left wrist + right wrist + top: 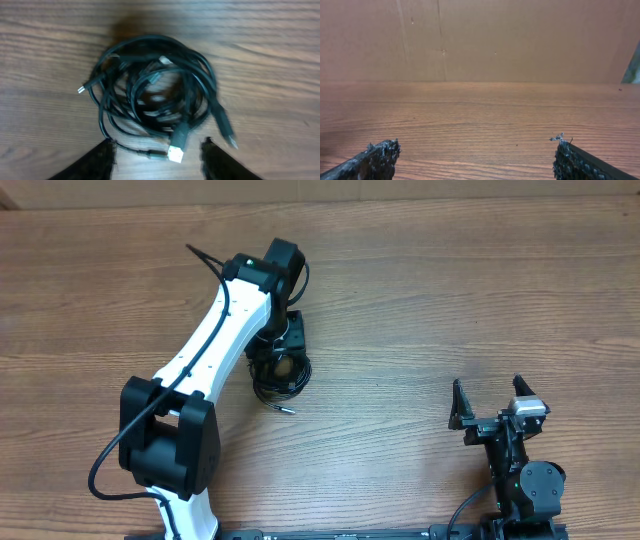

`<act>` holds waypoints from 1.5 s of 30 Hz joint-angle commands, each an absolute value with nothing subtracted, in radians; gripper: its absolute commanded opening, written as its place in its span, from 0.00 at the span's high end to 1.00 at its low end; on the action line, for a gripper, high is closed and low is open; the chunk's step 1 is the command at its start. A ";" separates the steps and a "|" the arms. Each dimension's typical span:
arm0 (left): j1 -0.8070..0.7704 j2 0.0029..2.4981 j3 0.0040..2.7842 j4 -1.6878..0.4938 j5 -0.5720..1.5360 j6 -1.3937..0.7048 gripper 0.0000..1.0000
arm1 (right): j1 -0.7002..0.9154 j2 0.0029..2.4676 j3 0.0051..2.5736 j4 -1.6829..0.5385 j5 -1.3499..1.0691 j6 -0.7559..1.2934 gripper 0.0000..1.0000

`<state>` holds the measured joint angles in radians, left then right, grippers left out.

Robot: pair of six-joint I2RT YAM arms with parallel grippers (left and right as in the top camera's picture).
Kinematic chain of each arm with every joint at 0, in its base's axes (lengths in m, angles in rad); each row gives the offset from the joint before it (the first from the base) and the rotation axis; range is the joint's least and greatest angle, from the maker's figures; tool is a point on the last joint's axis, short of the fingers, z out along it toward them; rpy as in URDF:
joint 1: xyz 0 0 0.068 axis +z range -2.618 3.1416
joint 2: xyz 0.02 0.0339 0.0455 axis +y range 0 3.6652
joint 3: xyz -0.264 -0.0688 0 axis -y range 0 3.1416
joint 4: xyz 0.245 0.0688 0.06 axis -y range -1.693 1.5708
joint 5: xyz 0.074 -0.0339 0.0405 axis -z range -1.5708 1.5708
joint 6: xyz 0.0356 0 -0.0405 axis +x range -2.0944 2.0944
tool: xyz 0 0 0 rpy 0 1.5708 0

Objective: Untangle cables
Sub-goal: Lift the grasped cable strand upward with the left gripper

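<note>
The cables (pixel 155 95) lie as one tangled black coil on the wooden table, with several small plug ends sticking out; a silver USB plug (pixel 176 154) points toward the camera. In the overhead view the coil (pixel 280 380) sits mid-table, partly hidden under my left arm. My left gripper (pixel 157 155) hovers over the coil's near edge, open, with nothing between the fingers. My right gripper (pixel 492 402) is open and empty at the right front, far from the cables; its wrist view (pixel 475 150) shows only bare wood and the brown wall behind it.
The wooden table (pixel 450 300) spans the view. A brown cardboard wall (pixel 480 35) stands at the back. The left arm's white link (pixel 215 340) crosses diagonally above the table's left half.
</note>
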<state>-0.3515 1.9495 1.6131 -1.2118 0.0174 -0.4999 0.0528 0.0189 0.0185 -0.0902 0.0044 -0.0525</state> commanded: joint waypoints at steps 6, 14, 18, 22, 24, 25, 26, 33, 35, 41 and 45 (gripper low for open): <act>-0.310 1.968 1.469 -1.076 -0.025 -0.516 0.59 | 0.051 0.018 0.008 -0.084 0.005 -0.054 0.00; -0.315 1.969 1.378 -0.943 -0.026 -0.500 0.70 | 0.051 0.018 0.008 -0.084 0.005 -0.054 0.00; -0.315 1.969 1.359 -0.926 -0.027 -0.498 0.70 | 0.051 0.018 0.008 -0.084 0.005 -0.054 0.00; -0.315 1.969 1.359 -0.928 -0.025 -0.489 0.87 | 0.051 0.018 0.008 -0.084 0.005 -0.054 0.00; -0.315 1.969 1.359 -0.930 -0.024 -0.486 0.96 | 0.051 0.018 0.008 -0.085 0.005 -0.054 0.00; -0.315 1.969 1.362 -0.932 -0.018 -0.486 0.96 | 0.051 0.018 0.008 -0.084 0.005 -0.054 0.00; -0.315 1.969 1.369 -0.939 -0.009 -0.484 0.96 | 0.051 0.018 0.008 -0.084 0.005 -0.054 0.00; -0.317 1.967 1.574 -1.123 0.057 -0.449 0.96 | 0.051 0.018 0.008 -0.084 0.005 -0.054 0.00; -0.320 1.967 1.674 -1.204 0.070 -0.449 0.96 | 0.051 0.018 0.008 -0.084 0.005 -0.054 0.00; -0.329 1.967 1.942 -1.369 0.332 -0.348 0.96 | 0.051 0.018 0.008 -0.084 0.005 -0.054 0.00; -0.330 1.967 2.006 -1.455 0.299 -0.427 0.96 | 0.051 0.018 0.008 -0.084 0.005 -0.054 0.00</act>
